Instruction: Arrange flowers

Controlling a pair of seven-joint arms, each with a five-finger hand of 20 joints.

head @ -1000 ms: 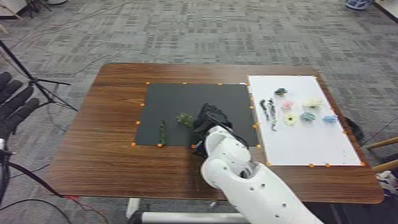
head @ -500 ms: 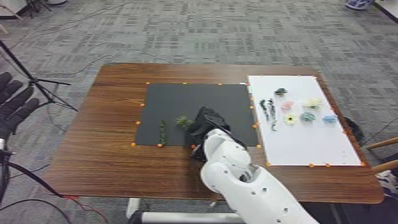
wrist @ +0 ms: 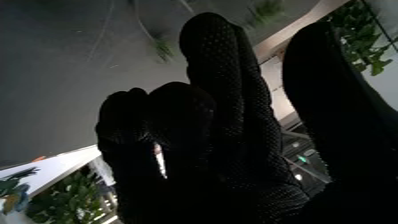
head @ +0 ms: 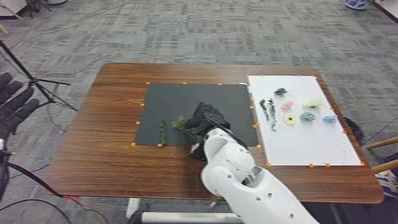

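Left hand (head: 13, 107) off the counter (head: 102, 150), fingers straight and apart, nothing in it. Right hand (head: 210, 123) low over the black mat (head: 195, 95), thumb well apart from fingers, clamped on nothing. Bushy green sprig (head: 179, 123) lies on the mat just beside its fingers; contact can't be told. Thin green stem (head: 163, 132) lies beyond that sprig from the hand.

Sprig is probably light, springy, easily crushed: pinch low on the stalk, not the leaves. Thin stem likely stiffer; mid-length should do.

White board (head: 302, 145), to the right, holds loose blooms, pink (head: 287, 105) and blue (head: 330, 119) among them; likely soft-headed, so best taken under the head.

Right wrist view gives the gap between thumb and fingers, covered by the glove's back in the head view; head view gives the whole layout.
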